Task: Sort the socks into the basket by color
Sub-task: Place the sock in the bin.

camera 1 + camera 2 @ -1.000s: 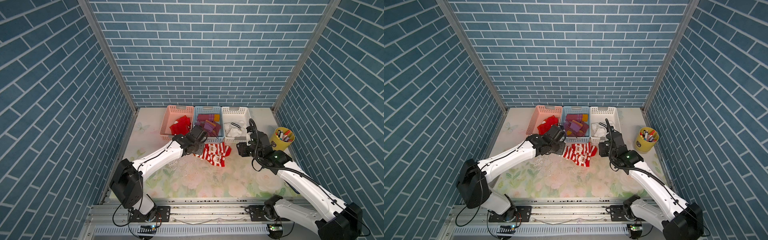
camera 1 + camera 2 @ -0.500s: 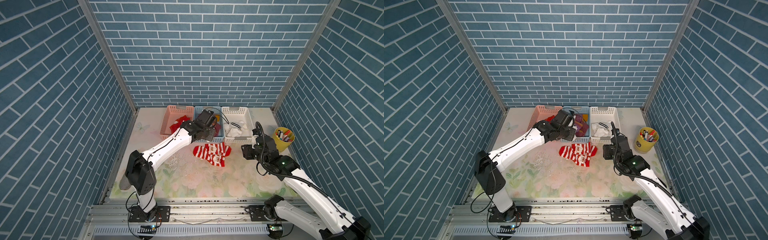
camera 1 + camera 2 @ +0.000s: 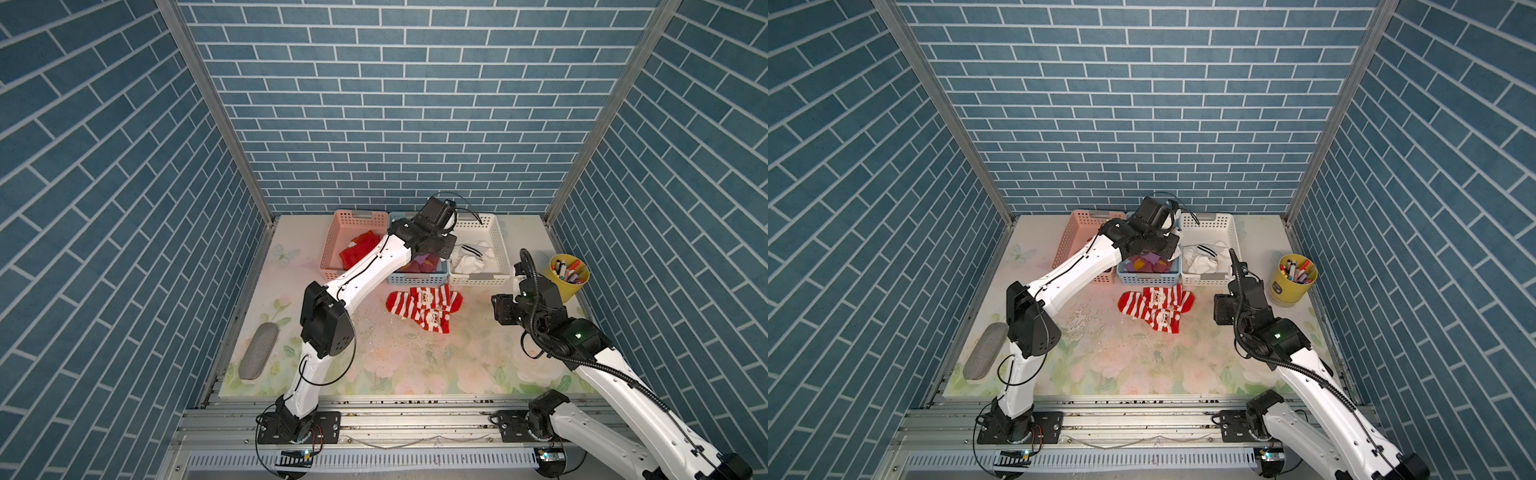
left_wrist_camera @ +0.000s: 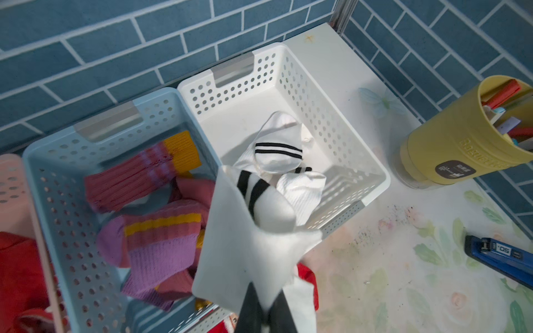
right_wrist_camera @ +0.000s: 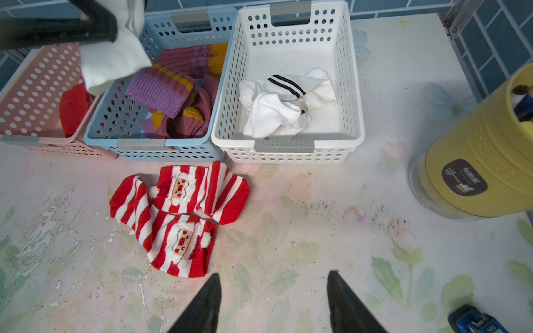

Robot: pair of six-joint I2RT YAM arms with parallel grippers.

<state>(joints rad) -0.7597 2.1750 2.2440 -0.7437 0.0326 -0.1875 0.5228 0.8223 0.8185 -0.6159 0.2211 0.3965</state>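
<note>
- A white striped sock (image 4: 253, 253) is pinched in the left gripper (image 4: 265, 299). The jaws are clamped tight on the fabric, so the sock is hung in the air and not lying anywhere.
- In the left wrist view it's dangled over the shared edge of the blue basket (image 4: 52, 178) and the white basket (image 4: 331, 121). In both top views the left gripper is seen above the blue basket, on the side next to the white one.
- The right gripper (image 5: 274, 274) is hovered low over the table (image 5: 288, 230), in front of the white basket. Its jaws are spread well apart with nothing gripped, just bare tabletop between them.
- Two Santa socks (image 5: 178, 213), red with white stripes, are left lying on the table. They're overlapped, just in front of the blue basket, and touched by neither gripper.
- Three baskets are lined up side by side along the back wall, with the pink basket (image 3: 357, 216) first, then blue, then white.
- Red socks (image 3: 359, 251) are piled in the pink one, purple socks (image 4: 161, 245) with orange-yellow bands in the blue one, and white socks (image 5: 277, 112) with black stripes in the white one.
- A yellow cup (image 3: 567, 282) stuffed with pens is stood beside the white basket, and a blue tool (image 4: 499, 253) is lying near it.
- A grey oval pad (image 3: 257, 351) is lying at the table's left edge, well away from everything else.
</note>
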